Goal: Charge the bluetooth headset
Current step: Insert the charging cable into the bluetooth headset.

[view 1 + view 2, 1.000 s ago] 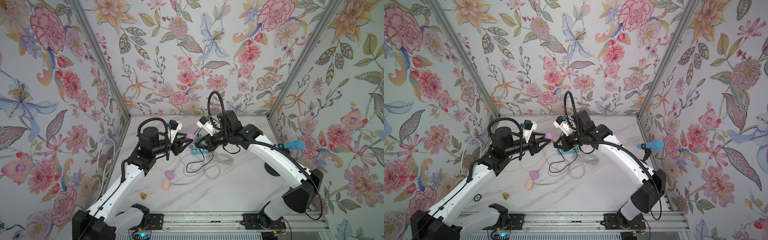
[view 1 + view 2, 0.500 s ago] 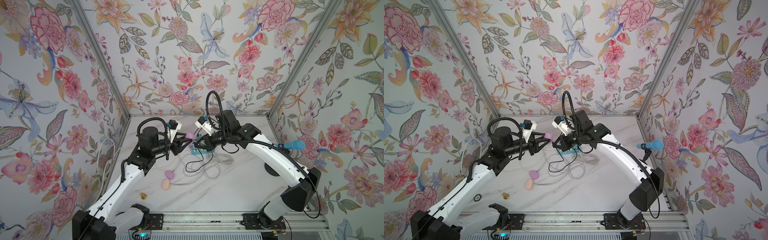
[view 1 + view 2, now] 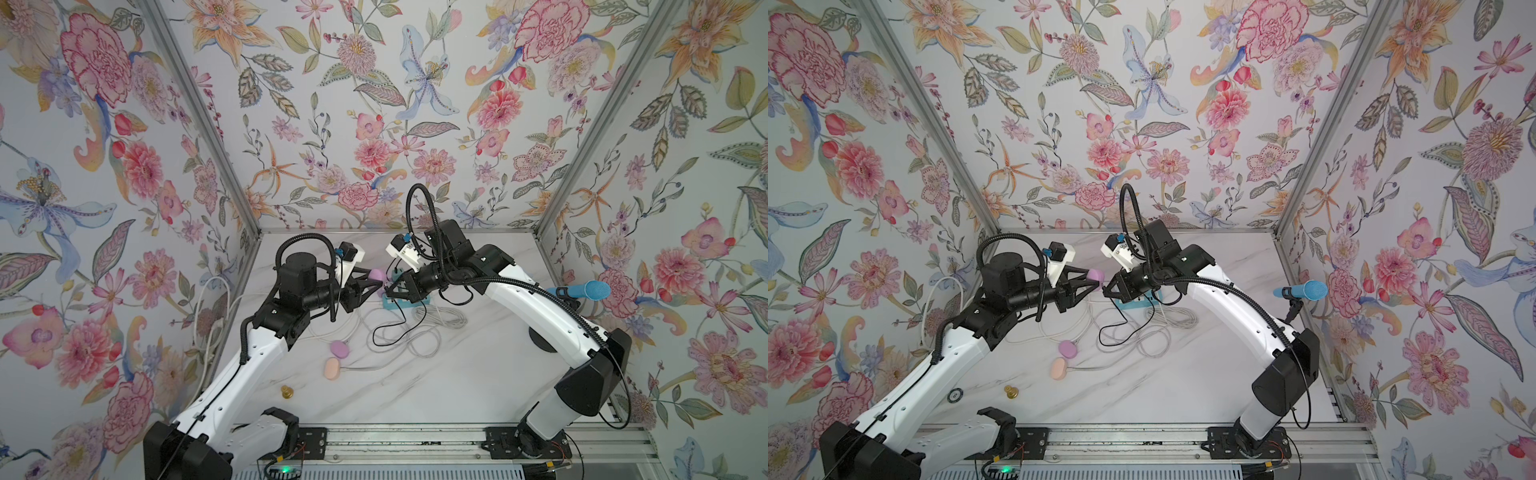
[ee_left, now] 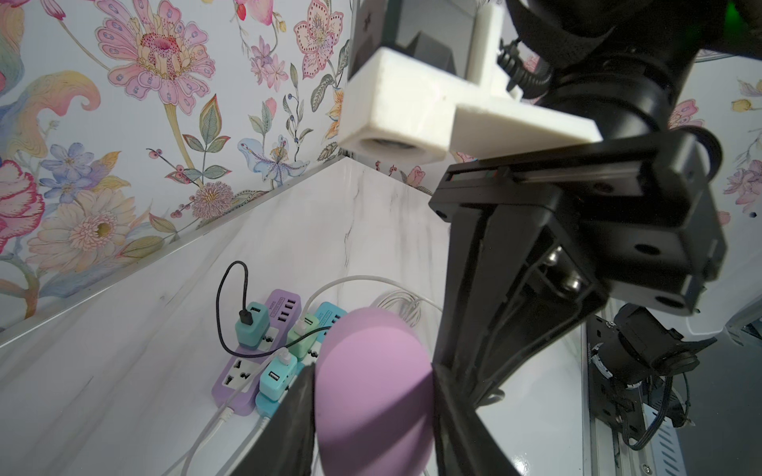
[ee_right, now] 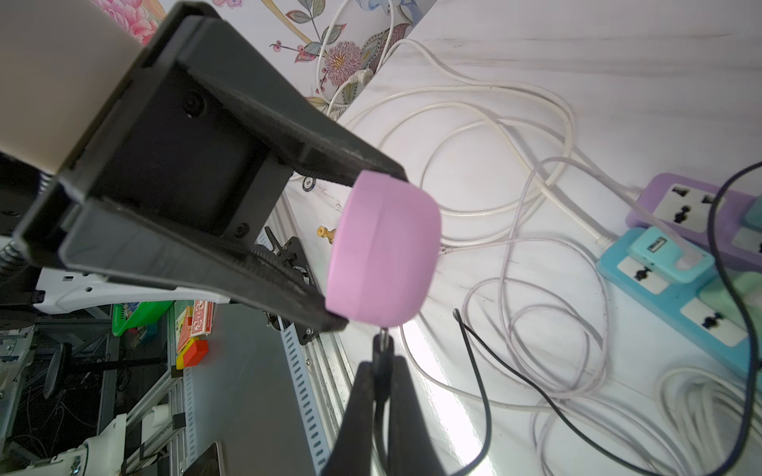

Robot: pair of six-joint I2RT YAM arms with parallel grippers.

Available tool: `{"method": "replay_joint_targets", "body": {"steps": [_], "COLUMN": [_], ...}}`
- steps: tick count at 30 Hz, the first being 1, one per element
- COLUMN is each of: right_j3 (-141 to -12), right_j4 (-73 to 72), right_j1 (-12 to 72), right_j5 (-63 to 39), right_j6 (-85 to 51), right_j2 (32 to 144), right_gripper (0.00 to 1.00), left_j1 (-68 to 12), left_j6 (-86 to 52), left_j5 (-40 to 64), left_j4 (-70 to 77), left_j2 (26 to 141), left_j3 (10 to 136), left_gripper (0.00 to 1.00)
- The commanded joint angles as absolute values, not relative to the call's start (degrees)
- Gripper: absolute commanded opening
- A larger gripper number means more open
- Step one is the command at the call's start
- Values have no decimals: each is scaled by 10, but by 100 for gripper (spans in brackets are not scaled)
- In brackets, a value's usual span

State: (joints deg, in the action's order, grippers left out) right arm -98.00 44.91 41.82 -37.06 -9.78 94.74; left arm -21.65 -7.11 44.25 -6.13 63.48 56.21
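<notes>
Above the tabletop (image 3: 457,386), left pincer (image 5: 358,249) grips pink case (image 5: 387,247), right pincer (image 5: 382,366) pinches plug (image 5: 383,336) at its rim: plug-in step, likely needs an aligned push.

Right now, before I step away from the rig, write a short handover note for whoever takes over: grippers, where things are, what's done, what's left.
Left gripper: shut on the pink headset case, held in the air.
Right gripper: shut on the plug of the black cable, metal tip at the case's edge.
The cable runs to a teal charger on the purple power strip.
Done: case and plug are both picked up and brought together.
Left: seat the plug in the case's port. Whether it has already entered cannot be told.
</notes>
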Motion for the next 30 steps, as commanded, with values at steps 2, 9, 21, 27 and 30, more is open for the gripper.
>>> {"method": "replay_joint_targets", "body": {"steps": [2, 9, 21, 27, 30], "right_j3": [-1020, -1026, -1010, -1035, -1052], "right_j4": [479, 500, 503, 533, 557], "right_j1": [430, 441, 420, 419, 416], "right_j5": [-375, -389, -406, -375, -362], "right_j6": [-78, -69, -59, -15, 8], "right_j2": [969, 980, 956, 968, 981], "right_gripper": [0, 0, 0, 0, 0], "left_j1": [-230, -268, -281, -295, -328], "left_j6": [10, 97, 156, 162, 194], "left_j5": [444, 425, 484, 530, 496], "left_j4": [-136, -193, -214, -252, -290], "left_j2": [635, 638, 593, 607, 615], "left_j3": [606, 634, 625, 641, 652], "left_gripper": [2, 0, 0, 0, 0]}}
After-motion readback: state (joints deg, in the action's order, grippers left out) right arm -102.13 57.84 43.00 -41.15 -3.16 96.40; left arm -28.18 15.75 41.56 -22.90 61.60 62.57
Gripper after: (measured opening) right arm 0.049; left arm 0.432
